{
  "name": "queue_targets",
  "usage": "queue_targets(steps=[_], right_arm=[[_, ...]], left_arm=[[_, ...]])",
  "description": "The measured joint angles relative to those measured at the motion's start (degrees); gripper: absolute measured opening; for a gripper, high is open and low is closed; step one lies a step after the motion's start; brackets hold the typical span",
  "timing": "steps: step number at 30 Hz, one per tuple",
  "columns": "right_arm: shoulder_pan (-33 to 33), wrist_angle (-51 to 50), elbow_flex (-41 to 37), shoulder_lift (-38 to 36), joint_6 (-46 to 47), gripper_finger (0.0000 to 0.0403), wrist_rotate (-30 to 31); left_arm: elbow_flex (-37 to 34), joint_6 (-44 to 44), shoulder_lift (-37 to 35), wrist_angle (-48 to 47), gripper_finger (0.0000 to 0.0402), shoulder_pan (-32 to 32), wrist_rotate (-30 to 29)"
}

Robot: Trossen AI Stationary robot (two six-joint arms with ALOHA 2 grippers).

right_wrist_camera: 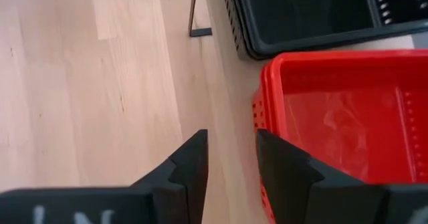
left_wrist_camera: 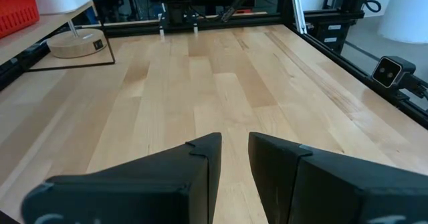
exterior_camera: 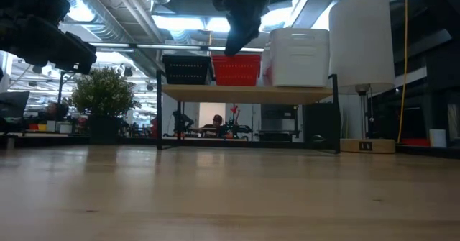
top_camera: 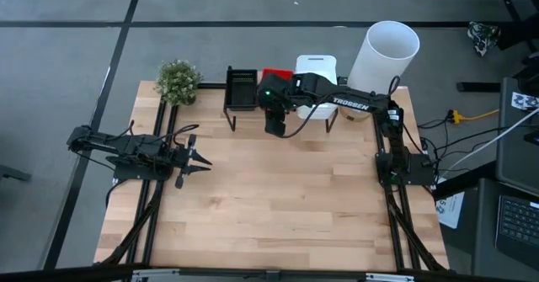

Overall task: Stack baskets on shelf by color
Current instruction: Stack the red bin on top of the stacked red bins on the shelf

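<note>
On the shelf (exterior_camera: 244, 93) at the table's far side stand a black basket stack (top_camera: 242, 88), a red stack (exterior_camera: 237, 70) and a white stack (top_camera: 316, 70), side by side from left to right. My right gripper (exterior_camera: 233, 48) points down over the near edge of the red stack (right_wrist_camera: 334, 117). It is open and empty, and the shelf top (right_wrist_camera: 231, 90) shows between its fingers. The black stack (right_wrist_camera: 301, 10) lies left of the red one. My left gripper (top_camera: 198, 157) waits open and empty over the table's left part.
A tall white cylinder (top_camera: 383, 55) stands at the shelf's right end on a round wooden base (left_wrist_camera: 73, 45). A small potted plant (top_camera: 178, 80) stands at the far left. The wide wooden tabletop (top_camera: 278, 198) lies bare in front of the shelf.
</note>
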Motion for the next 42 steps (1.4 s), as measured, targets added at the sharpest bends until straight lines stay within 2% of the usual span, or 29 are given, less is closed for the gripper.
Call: queue_targets(steps=[7,9,12,14,26,36,39,42], right_arm=[[0.5,3.2,1.4,0.0,-1.0,0.0126,0.2],[0.6,4.8,2.3,0.0,-2.2,0.0126,3.4],[0.4,4.4,3.0,0.0,-3.1,0.0126,11.9],[-0.6,1.8,3.0,0.0,-3.0,0.0126,13.2],[-1.2,-10.7,2.3,0.0,-1.2,0.0126,12.0],[-0.1,-7.1,4.7,0.0,-1.2,0.0126,13.0],[0.5,-6.4,5.9,-0.1,-0.9,0.0126,10.4],[1.4,-9.0,6.5,-0.1,0.5,0.0126,3.1]], left_arm=[[0.0,0.0,0.0,0.0,0.0069,0.0,0.0],[0.0,0.0,0.0,0.0,0.0069,0.0,0.0],[0.0,0.0,0.0,0.0,0.0069,0.0,0.0],[0.0,0.0,0.0,0.0,0.0069,0.0,0.0],[0.0,0.0,0.0,0.0,0.0069,0.0,0.0],[0.0,0.0,0.0,0.0,0.0069,0.0,0.0],[0.0,0.0,0.0,0.0,0.0069,0.0,0.0],[0.0,0.0,0.0,0.0,0.0069,0.0,0.0]])
